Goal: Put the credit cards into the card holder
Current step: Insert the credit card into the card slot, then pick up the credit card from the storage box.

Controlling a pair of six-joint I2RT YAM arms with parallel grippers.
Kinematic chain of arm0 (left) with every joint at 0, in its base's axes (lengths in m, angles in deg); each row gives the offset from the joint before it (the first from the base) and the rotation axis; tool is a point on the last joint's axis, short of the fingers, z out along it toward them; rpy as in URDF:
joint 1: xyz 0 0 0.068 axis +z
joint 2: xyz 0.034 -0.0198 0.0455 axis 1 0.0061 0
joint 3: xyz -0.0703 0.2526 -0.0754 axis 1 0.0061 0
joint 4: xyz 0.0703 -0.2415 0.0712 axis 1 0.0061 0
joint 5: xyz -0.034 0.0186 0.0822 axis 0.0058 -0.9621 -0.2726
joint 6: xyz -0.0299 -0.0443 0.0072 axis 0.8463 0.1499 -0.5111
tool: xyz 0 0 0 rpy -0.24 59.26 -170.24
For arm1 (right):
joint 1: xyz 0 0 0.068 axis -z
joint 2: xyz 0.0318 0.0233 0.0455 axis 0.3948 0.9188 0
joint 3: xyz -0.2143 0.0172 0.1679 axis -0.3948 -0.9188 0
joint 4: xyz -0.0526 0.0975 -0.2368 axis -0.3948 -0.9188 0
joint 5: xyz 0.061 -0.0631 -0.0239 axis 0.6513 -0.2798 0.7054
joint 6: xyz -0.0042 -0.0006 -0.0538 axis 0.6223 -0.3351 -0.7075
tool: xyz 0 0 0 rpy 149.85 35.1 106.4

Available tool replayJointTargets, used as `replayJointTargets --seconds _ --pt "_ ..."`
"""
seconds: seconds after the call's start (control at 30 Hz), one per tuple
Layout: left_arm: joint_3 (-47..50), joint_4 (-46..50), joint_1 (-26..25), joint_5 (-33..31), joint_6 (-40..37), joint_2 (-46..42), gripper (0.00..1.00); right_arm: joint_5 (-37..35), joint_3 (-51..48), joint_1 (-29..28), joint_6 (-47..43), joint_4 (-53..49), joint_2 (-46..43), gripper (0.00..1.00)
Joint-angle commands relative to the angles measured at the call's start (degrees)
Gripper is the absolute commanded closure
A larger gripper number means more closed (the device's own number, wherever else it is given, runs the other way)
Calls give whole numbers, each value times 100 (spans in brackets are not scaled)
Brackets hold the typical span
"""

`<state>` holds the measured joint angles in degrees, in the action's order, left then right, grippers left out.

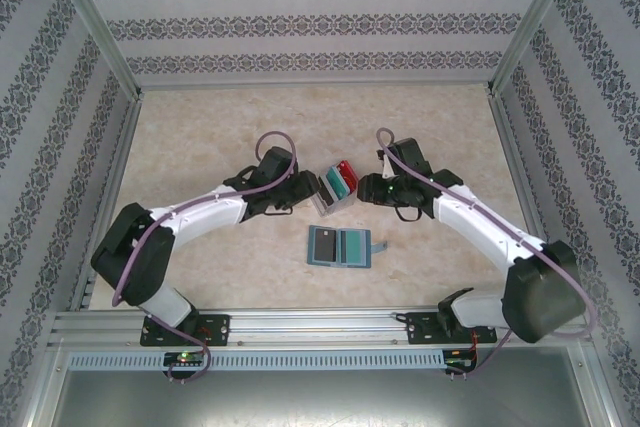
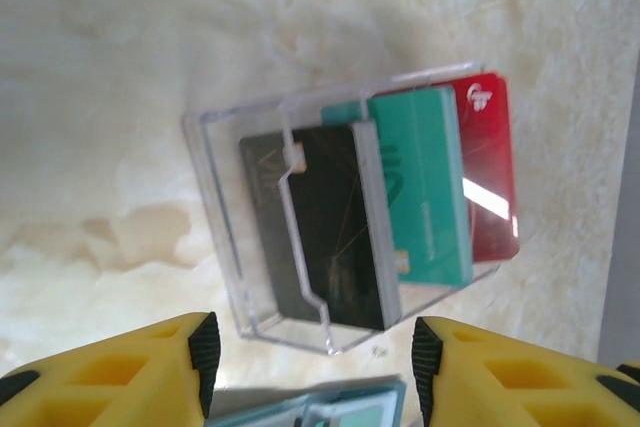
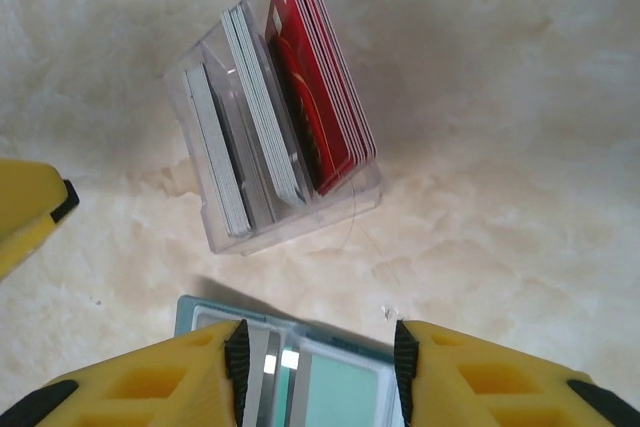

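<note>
At a beige, marble-patterned table [image 1: 220, 137], I am holding my left gripper [image 2: 315, 357] and my right gripper [image 3: 318, 362] facing each other. Each has its yellow fingers [image 2: 150, 367] standing partway apart and is gripping nothing. Directly between the two grippers, a clear plastic tray [image 2: 215, 207] is sitting on the tabletop with the credit cards [image 3: 320, 97] standing on edge in its slots. From my left gripper I am seeing a dark card [image 2: 330, 227] nearest, a teal-green card [image 2: 430, 197] behind it and a red card [image 2: 490, 177] farthest. From my right gripper the red ones are lying nearest and the grey-edged ones beyond. The teal-blue card holder [image 1: 341, 247] is lying open and flat, just nearer to my bases than both grippers, with its snap tab [image 1: 381, 245] pointing toward my right arm. Wallpaper [image 1: 320, 17] striped with dark ornamental bands is enclosing the table on three sides. Aluminium posts [image 1: 95, 22] are rising at the corners, and a metal rail [image 1: 320, 325] is carrying my bases along the near edge.
</note>
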<state>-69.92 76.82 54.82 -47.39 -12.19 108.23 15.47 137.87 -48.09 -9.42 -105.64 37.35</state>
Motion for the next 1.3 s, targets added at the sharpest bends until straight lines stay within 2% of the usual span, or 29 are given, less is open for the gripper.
replayJointTargets --seconds 0.0,0.13,0.43,0.53,0.67,0.97,1.17,1.27 --pt "-398 268 137 310 -51 381 43 -373 505 32 -495 -486 427 54" --pt "-737 447 187 322 12 773 47 -796 1098 -1 -809 -887 992 52" --pt "-1186 767 211 413 112 1464 58 -966 1860 -36 -1150 -1184 1718 50" --pt "-1253 913 213 371 78 1588 68 -993 2036 -64 -1260 -1284 1912 49" --pt "-1234 1018 213 306 39 1661 73 -1108 2329 -180 -1461 -1462 2177 49" --pt "-1215 1088 213 331 -82 1793 77 -1722 3056 -414 -1888 -1797 2845 45" --pt "-1265 1142 213 310 -159 1805 77 -1475 3495 -416 -2005 -1951 3310 45" --pt "-1261 1137 212 331 -162 1813 77 -1606 3650 -414 -1987 -2022 3518 45"
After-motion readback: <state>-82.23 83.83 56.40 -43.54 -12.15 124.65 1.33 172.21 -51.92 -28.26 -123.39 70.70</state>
